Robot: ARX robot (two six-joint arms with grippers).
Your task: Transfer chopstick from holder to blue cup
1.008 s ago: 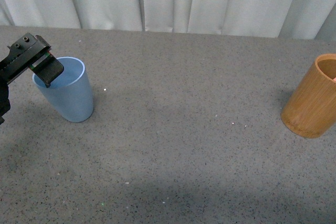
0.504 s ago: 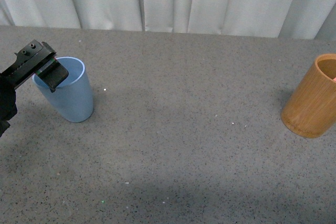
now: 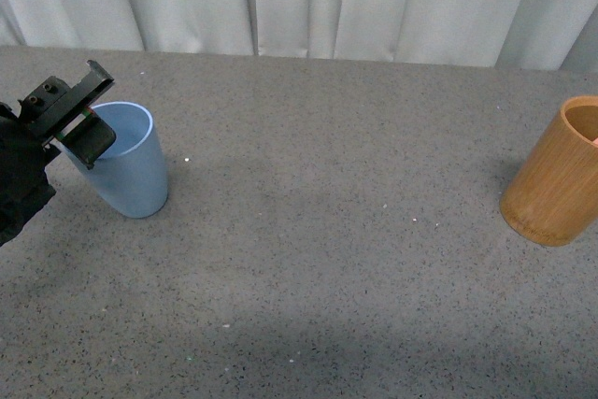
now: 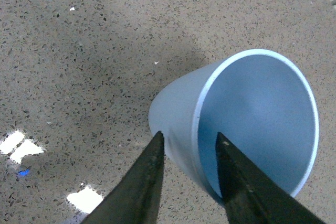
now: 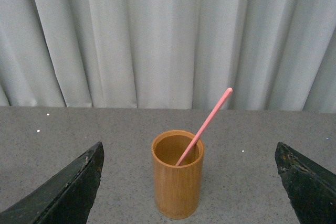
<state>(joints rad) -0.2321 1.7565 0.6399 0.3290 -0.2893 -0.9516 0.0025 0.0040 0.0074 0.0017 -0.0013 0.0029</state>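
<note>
The light blue cup (image 3: 129, 170) stands upright at the table's left. My left gripper (image 3: 82, 130) is closing on its rim, one finger inside the wall and one outside. The left wrist view looks into the blue cup (image 4: 262, 114), which holds nothing, with the left gripper (image 4: 190, 141) closing on its near wall. The orange-brown holder (image 3: 557, 175) stands at the right edge of the front view. In the right wrist view the holder (image 5: 177, 182) carries one pink chopstick (image 5: 206, 124) leaning out of it. My right gripper (image 5: 191, 153) is open wide, well short of the holder.
A grey speckled table (image 3: 327, 259) carries both vessels, with a wide stretch between them. White curtains (image 3: 308, 2) hang along the far edge. The right arm does not show in the front view.
My left gripper has rotated and shifted slightly right on the cup's rim, and the cup stands as before. The holder has not moved.
</note>
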